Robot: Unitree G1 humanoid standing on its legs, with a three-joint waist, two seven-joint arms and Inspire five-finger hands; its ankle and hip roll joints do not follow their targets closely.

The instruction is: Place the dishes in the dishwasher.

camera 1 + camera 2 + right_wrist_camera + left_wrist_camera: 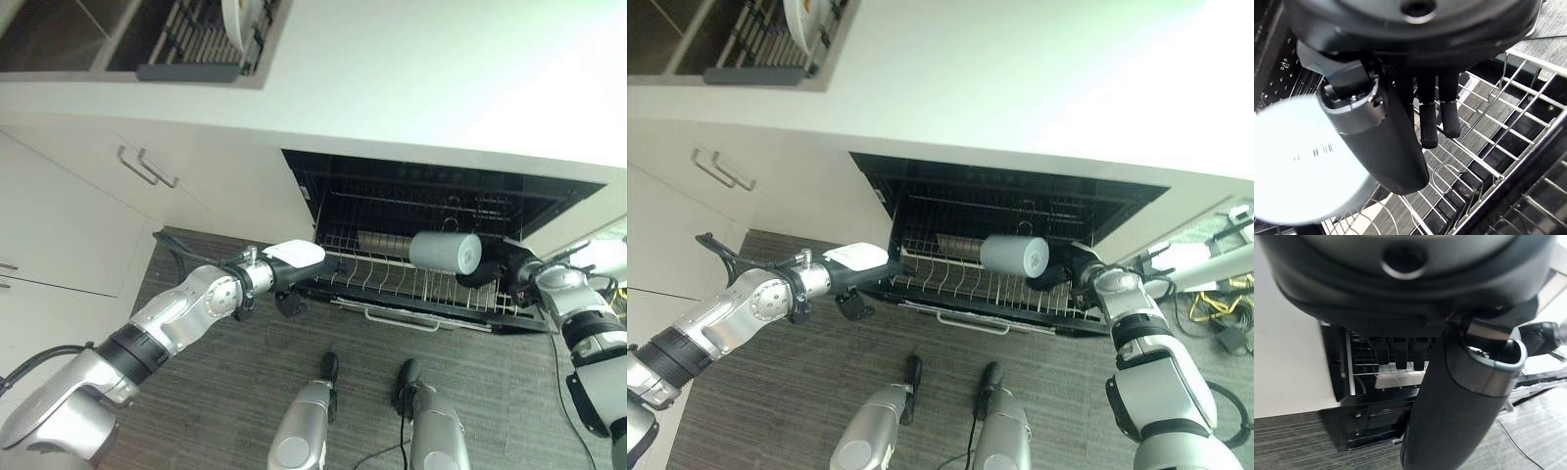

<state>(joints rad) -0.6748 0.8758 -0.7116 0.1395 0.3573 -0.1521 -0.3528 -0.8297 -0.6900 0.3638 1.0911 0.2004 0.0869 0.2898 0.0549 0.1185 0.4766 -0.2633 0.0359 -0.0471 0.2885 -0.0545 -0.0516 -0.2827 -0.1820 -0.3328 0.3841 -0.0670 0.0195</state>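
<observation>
A pale grey cup (443,252) lies on its side just above the pulled-out lower rack (392,286) of the open dishwasher (431,201). My right hand (490,264) is at the cup's right end. In the right wrist view its thumb (1378,142) lies across the cup's (1298,161) end face, the fingers (1437,115) beside it over the rack wires. My left hand (289,269) is at the rack's left front corner, fingers (1398,350) straight toward the wires and thumb (1459,401) apart.
A flat metal panel shows beneath the rack wires. The rack's front handle (402,321) faces me. A white counter (411,78) runs above, with a drying rack and a white plate (240,20) at the far left. Cabinet doors with handles (147,168) stand at left.
</observation>
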